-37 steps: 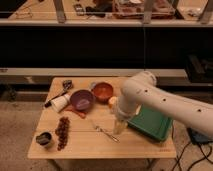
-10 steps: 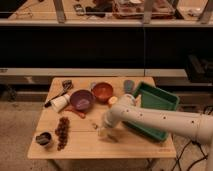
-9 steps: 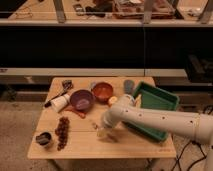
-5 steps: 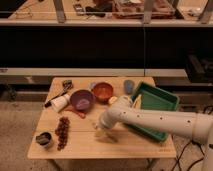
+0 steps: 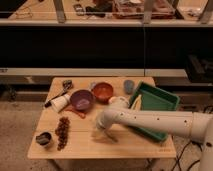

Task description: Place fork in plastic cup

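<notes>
My gripper [image 5: 100, 131] is low over the wooden table [image 5: 50, 150], at the front middle, at the end of the white arm [image 5: 150, 121] that reaches in from the right. The thin silver fork lay at this spot and is now partly hidden under the gripper. I cannot tell whether it is touched. A bluish plastic cup [image 5: 129, 86] stands upright at the back of the table, well behind the gripper and to its right. A white cup [image 5: 59, 102] lies on its side at the left.
A purple bowl [image 5: 82, 99] and an orange bowl [image 5: 102, 91] stand behind the gripper. An orange-red stick [image 5: 77, 112] lies in front of the purple bowl. A green tray [image 5: 155, 102] is on the right, with grapes [image 5: 62, 132] and a small dark cup [image 5: 43, 139] at the front left.
The arm has moved left, and the gripper has come down onto the spot where the fork lay. Nothing else has moved.
</notes>
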You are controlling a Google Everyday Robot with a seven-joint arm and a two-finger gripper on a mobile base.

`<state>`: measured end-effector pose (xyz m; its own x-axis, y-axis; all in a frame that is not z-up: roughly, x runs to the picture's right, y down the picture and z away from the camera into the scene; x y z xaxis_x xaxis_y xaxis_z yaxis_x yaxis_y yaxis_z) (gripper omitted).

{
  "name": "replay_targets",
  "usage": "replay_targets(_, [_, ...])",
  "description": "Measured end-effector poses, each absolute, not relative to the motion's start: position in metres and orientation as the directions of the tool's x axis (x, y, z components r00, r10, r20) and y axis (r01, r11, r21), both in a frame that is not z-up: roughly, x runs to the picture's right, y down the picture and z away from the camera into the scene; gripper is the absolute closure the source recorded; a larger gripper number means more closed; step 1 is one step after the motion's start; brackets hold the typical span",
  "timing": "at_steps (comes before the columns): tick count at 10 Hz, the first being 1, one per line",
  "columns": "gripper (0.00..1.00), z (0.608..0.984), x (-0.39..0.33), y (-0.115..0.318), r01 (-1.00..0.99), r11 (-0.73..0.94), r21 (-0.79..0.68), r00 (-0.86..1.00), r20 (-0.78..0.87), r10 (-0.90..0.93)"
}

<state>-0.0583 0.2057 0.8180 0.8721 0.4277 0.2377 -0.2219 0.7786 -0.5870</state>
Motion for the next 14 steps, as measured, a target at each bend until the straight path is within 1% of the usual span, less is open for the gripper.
replay_targets(4, [0.35, 0.827, -0.062, 0.198, -0.203, 0.775, -0.599, 0.857, 0.274, 0.437])
replay_targets(8, [0.35, 0.838, -0.062, 0.204, -0.178, 0.744, -0.644, 0.844, 0.288, 0.452])
replay_targets(9, [0.37, 0.84, -0.061, 0.206, -0.175, 0.74, -0.649, 0.842, 0.29, 0.454])
replay_targets(11, [0.53, 0.842, -0.062, 0.209, -0.159, 0.74, -0.654, 0.841, 0.303, 0.449])
replay_targets(13, [0.75, 0.845, -0.063, 0.212, -0.153, 0.736, -0.659, 0.836, 0.31, 0.452])
replay_targets(14, [0.85, 0.846, -0.062, 0.212, -0.154, 0.735, -0.66, 0.834, 0.313, 0.455])
